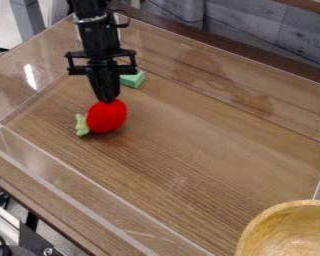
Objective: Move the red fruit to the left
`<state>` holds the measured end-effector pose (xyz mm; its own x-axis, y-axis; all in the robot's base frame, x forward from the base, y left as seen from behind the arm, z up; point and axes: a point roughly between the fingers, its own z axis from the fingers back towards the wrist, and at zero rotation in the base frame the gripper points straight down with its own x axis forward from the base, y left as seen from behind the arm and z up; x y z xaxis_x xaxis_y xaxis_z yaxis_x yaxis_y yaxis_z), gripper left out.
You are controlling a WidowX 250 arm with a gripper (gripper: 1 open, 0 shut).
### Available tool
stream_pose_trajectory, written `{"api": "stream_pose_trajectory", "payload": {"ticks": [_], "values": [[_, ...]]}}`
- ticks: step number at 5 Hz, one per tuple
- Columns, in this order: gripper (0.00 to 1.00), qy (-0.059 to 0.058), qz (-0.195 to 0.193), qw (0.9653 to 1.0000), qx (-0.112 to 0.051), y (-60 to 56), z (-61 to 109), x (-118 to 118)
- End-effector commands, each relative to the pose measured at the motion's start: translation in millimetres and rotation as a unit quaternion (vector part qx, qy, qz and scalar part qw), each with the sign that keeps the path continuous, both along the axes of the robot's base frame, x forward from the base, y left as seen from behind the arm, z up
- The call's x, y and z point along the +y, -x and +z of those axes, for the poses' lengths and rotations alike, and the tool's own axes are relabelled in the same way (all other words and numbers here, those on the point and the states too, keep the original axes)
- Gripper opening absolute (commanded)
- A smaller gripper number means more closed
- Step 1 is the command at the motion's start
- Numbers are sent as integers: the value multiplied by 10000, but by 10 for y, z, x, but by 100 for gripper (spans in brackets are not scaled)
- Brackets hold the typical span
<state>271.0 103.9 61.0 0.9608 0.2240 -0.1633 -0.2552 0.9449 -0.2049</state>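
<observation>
On the left half of the wooden tabletop [216,140], inside the clear walled tray [29,60], the red fruit [108,117] is sitting with its little green stem poking out on the left side. The gripper [107,95] comes almost straight down on top of it, pincer squeezed fully together, fingertips right at the top of the fruit. Honestly can't say whether it's actually pinching the fruit or just touching it, and whether the fruit is resting on the wood or a hair off it is too close to call. Just behind the arm there's 1 flat green block [131,77], not part of the job. A wooden bowl [294,232] peeks in at the bottom right corner. My read: contact looks made and the fruit is already toward the left, but there's open wood further left, so the shift itself may not be finished, and the release is left too.
</observation>
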Motion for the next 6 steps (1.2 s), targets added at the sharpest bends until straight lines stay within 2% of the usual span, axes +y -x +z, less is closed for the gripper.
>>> {"api": "stream_pose_trajectory", "payload": {"ticks": [1, 3, 4, 5, 6], "values": [[0, -77, 85, 9996, -261, -81, 272, -56], [0, -24, 390, 9989, -248, -201, 427, -128], [100, 1, 504, 9985, -196, -178, 324, -44], [0, 28, 651, 9977, -188, -134, 278, 40], [0, 64, 639, 9977, -204, -30, 332, 142]]}}
